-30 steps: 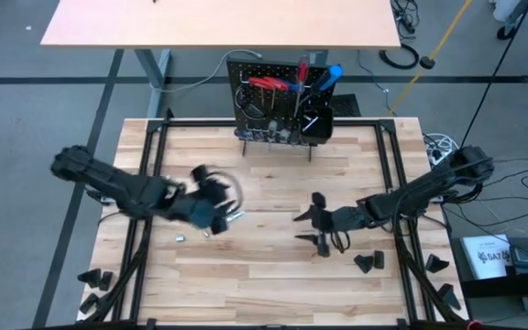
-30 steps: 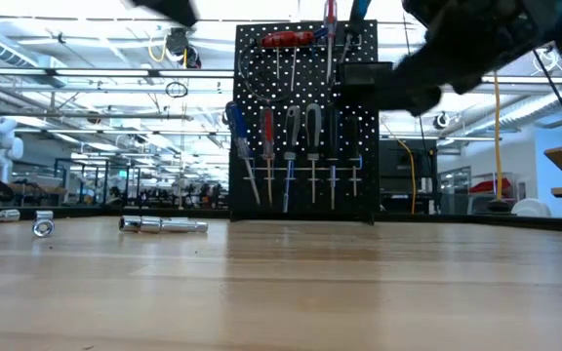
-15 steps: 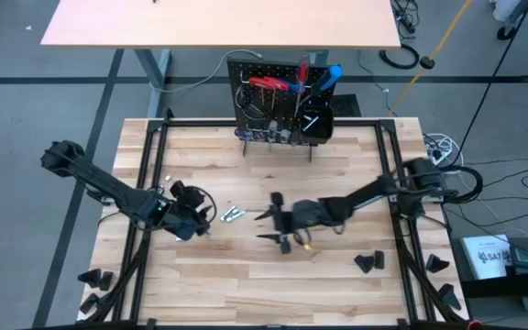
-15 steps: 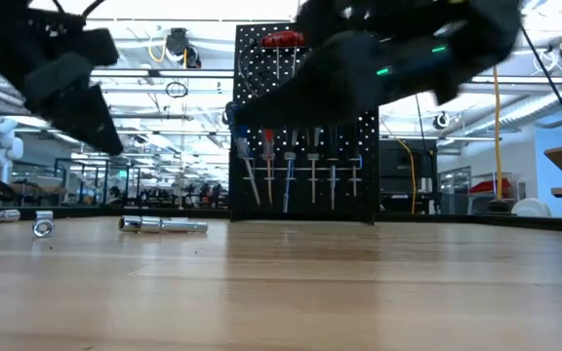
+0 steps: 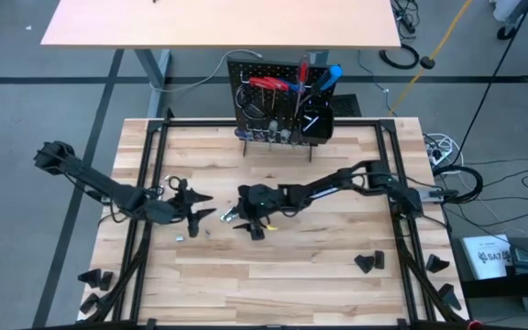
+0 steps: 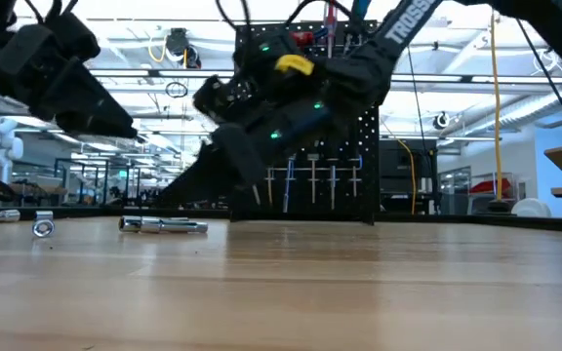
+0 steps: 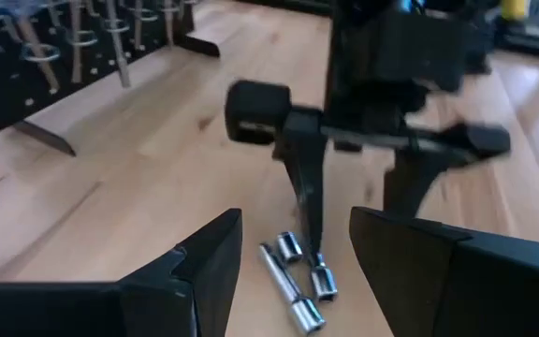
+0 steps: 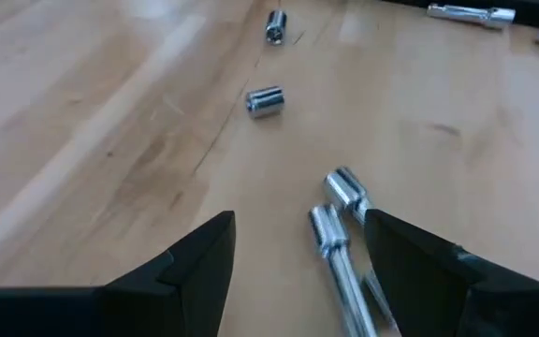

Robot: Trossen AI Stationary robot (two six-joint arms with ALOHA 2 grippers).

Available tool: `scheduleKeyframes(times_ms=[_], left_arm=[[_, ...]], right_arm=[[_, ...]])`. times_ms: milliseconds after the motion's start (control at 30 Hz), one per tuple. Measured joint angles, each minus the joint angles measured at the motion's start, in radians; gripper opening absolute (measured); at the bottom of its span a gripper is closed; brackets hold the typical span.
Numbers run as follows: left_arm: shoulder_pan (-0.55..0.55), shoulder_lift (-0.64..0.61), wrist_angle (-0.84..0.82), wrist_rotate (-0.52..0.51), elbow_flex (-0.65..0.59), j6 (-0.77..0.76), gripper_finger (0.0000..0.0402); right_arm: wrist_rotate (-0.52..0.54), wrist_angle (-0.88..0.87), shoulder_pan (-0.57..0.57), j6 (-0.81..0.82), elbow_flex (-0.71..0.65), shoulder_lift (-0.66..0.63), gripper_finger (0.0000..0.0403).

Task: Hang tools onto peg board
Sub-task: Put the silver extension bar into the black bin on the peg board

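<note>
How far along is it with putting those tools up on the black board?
Mostly done: red- and blue-handled screwdrivers already hang on the black perforated peg board. Nothing is held right now; the right arm's tool is open, reaching down at the long silver metal bits on the wooden table, and the left arm's tool is open nearby. Left: those bits and small silver sockets.

Centre-left of high view crowded: left gripper (image 5: 198,209) and right gripper (image 5: 243,215), both with fingers spread, faced each other close across cluster of small silver metal sockets and extension bar (image 5: 230,216) on pale wooden table top (image 5: 337,275). Narrow gap only between them. Black perforated peg board (image 5: 282,105) blocked top centre. Lower centre and upper left planks lay bare. Small black wedge blocks (image 5: 368,262) sat lower right.
</note>
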Motion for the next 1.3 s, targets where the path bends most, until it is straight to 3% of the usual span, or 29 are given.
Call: scheduleKeyframes(times_ms=[267,467,767,1167,1300], left_arm=[[0.016,-0.104,0.064,0.031,-0.081,-0.004,0.0207],[0.016,-0.106,0.07,0.032,-0.082,0.02,0.0207],[0.016,-0.106,0.114,0.039,-0.082,0.029,0.0207],[0.016,-0.106,0.14,0.04,-0.082,0.03,0.0207],[0.016,-0.106,0.142,0.049,-0.082,0.029,0.0207]], right_arm=[[0.024,-0.12,-0.006,-0.019,0.103,0.066,0.022],[0.105,-0.172,-0.007,-0.036,0.106,0.067,0.0178],[0.106,-0.332,-0.001,-0.063,0.108,0.062,0.0114],[0.113,-0.333,0.013,-0.065,0.105,0.066,0.01],[0.108,-0.346,0.014,-0.055,0.105,0.065,0.0052]])
